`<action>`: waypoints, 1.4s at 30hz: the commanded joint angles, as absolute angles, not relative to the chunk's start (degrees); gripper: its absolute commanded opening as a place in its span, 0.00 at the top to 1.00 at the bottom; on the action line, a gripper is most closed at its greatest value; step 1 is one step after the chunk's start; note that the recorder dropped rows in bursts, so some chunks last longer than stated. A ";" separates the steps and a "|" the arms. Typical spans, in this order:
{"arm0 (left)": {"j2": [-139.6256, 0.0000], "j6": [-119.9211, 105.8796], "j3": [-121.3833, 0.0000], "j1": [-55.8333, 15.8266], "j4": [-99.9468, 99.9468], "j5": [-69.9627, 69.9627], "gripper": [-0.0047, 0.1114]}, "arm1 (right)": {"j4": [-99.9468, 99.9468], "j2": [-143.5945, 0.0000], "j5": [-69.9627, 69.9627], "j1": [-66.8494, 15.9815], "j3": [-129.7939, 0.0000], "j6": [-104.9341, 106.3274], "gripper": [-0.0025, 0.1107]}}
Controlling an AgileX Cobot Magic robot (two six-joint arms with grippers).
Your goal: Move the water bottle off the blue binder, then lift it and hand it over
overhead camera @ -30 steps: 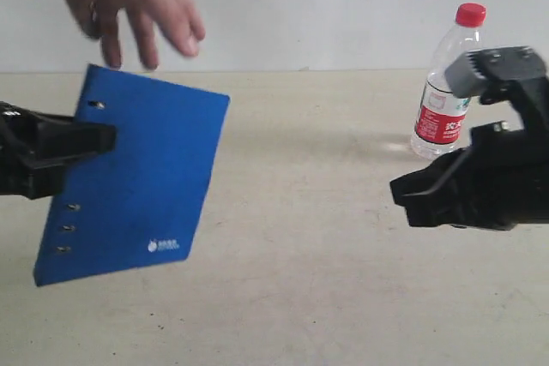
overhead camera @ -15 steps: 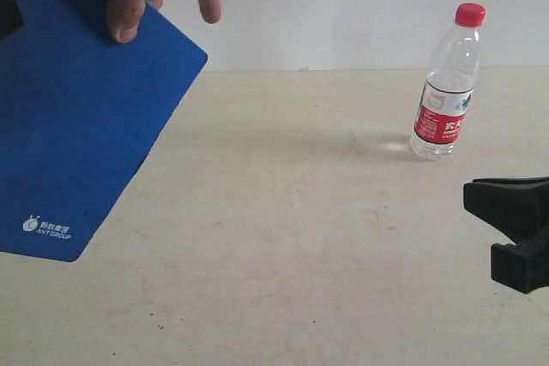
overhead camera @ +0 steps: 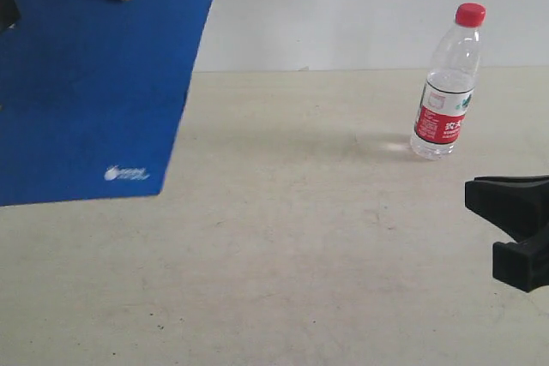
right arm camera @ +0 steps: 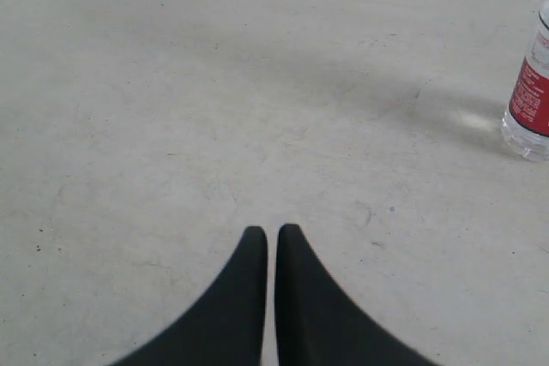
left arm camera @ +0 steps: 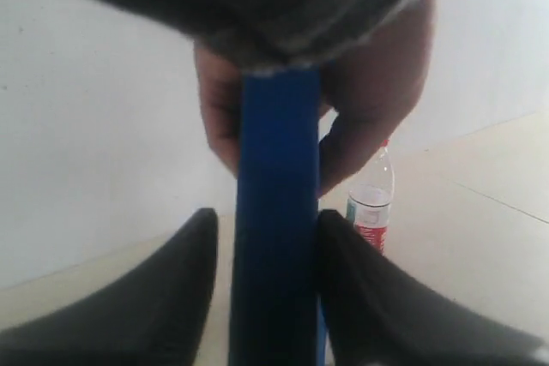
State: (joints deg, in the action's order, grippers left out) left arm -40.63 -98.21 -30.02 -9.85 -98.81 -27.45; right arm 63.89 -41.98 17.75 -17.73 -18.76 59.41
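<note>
The binder [overhead camera: 86,83] is held in the air at the left, well apart from the bottle [overhead camera: 446,83], which stands upright on the table [overhead camera: 300,237]. The binder is judged stiff, light and smooth, so an edge pinch suits it. 1 edge is between the left gripper's opened fingers, and the top is pinched by a person's hand [left arm camera: 377,100]. The right gripper [right arm camera: 271,242] is closed on nothing.

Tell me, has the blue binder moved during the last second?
Yes. The blue binder rose and shifted left: its top now sits well above the table's back edge.
</note>
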 commanded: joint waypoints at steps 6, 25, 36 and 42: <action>-46.80 -97.36 -28.24 -9.86 -98.62 -4.98 0.70 | 64.19 -41.81 17.33 -17.65 -18.39 59.39 0.98; -18.47 -109.37 -33.34 -9.86 -90.82 15.88 0.92 | 69.89 -20.58 20.04 -17.65 -22.08 58.31 0.98; -2.62 -111.49 -27.70 -9.97 -99.95 10.47 0.92 | 59.96 -1.30 41.53 -18.25 -21.43 55.18 0.98; -11.76 -104.80 -15.25 -9.97 -99.95 10.15 0.92 | 63.20 -1.30 14.22 -18.25 -8.01 57.40 0.98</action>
